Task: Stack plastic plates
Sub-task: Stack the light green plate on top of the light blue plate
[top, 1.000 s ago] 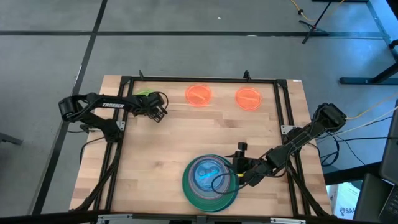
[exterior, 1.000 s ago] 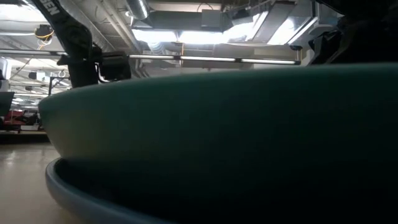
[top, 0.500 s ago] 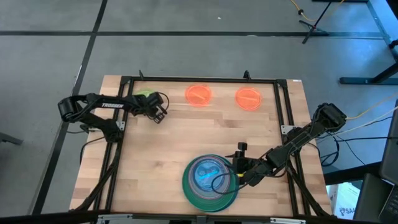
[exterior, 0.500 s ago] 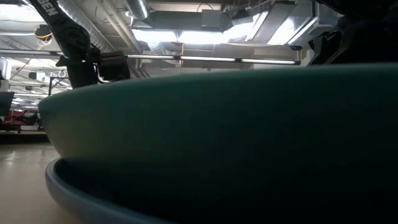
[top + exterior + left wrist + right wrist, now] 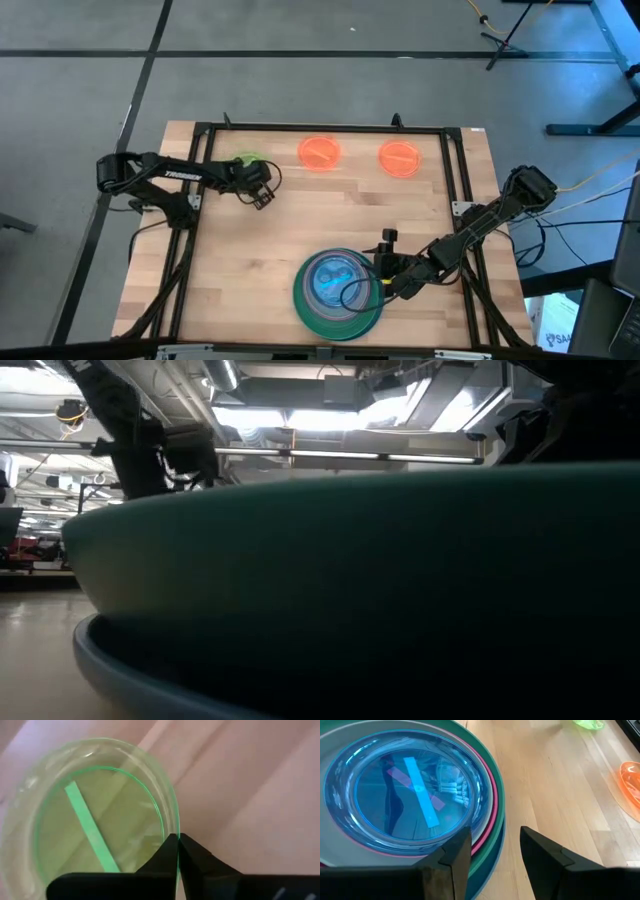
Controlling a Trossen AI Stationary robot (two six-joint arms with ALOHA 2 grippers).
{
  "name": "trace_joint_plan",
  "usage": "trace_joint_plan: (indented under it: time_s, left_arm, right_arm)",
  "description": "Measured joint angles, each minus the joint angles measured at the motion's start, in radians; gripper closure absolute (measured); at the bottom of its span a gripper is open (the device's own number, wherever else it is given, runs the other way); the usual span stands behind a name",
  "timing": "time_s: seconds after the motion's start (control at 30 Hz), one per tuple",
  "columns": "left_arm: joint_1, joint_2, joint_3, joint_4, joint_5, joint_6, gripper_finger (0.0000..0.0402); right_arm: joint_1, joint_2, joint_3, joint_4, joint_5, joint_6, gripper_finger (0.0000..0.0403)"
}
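Observation:
A small neon green plastic plate [image 5: 244, 161] [image 5: 95, 820] is at the table's far left, with my left gripper [image 5: 254, 178] [image 5: 176, 842] shut on its rim. Two small orange plates [image 5: 320, 152] [image 5: 400, 157] lie flat along the far edge. A stack of plates [image 5: 338, 290] [image 5: 410, 795] stands near the front edge, a clear blue plate on top, with pale, pink, green and blue rims below it. My right gripper [image 5: 384, 280] [image 5: 492, 852] stands open at the stack's right rim. One finger is over the rim and one over the table. My left gripper pinches the neon green plate's rim [image 5: 172, 827] between its two fingertips. It has it at the edge toward the table's right and near side, and the fingers come from above. The rest of the plate spreads out beyond the fingers. Whether it is clear of the table I cannot tell.
A black frame [image 5: 320, 128] runs round the wooden table [image 5: 300, 220]. The middle of the table shows bare wood. In the low view the stack's dark green plate [image 5: 350, 580] fills most of the picture, with my left arm [image 5: 150, 450] behind it.
My left gripper has shut on the neon green plate's rim. It has then moved a little toward the table's right and near edges, and the plate has moved with it.

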Motion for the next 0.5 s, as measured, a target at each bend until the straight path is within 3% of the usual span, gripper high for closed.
trace_joint_plan:
  time_s: [0.5]
  left_arm:
    - [-0.422,-0.001,0.284,0.001,-0.009,0.0,0.0399]
  right_arm:
    - [0.0,0.0,0.0,0.0,0.0,-0.001,0.0242]
